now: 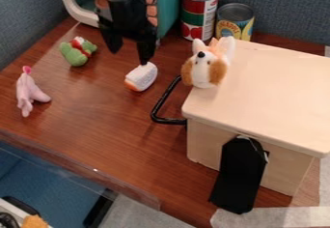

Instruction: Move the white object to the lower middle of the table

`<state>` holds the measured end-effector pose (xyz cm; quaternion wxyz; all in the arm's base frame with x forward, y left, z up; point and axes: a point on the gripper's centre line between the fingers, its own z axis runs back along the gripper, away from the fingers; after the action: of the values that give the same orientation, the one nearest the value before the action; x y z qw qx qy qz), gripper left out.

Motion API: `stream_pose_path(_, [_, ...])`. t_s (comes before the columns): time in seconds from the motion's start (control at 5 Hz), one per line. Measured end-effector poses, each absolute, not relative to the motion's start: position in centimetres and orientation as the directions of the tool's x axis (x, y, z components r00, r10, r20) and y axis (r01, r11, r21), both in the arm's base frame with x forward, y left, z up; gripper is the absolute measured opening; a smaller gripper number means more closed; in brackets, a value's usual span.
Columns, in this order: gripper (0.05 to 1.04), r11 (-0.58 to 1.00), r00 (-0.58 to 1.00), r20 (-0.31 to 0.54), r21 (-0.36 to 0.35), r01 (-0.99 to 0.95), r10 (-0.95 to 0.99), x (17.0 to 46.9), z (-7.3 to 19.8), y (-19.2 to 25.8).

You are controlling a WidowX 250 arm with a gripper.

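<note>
The black gripper hangs down from the top edge, left of centre, with its two fingers spread apart. Under its right fingertip lies the white object, a small block with an orange end toward the lower left. That fingertip overlaps the object's upper end; whether they touch I cannot tell. The left fingertip stands up and to the left of it. Both are over the brown wooden table.
A green toy and a pink toy lie at left. Two cans and a teal container stand behind. At right is a wooden box with a black handle, carrying a plush dog.
</note>
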<state>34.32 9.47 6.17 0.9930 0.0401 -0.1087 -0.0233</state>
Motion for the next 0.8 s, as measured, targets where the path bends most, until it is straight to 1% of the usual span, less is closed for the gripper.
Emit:
stream_pose_path(0.2, [1.001,0.995,0.986,0.161,0.09,0.038,-0.052,33.8,3.8,9.6])
stream_pose_path(0.4, [0.965,0.996,0.99,0.14,0.083,0.015,-0.026,33.7,2.4,9.8])
stream_pose_path(0.6, [0.662,0.997,0.989,0.146,0.08,-0.002,-0.01,33.8,2.1,10.1])
stream_pose_path(0.8, [0.524,0.996,0.988,0.156,0.085,-0.008,-0.005,34.0,2.2,10.2])
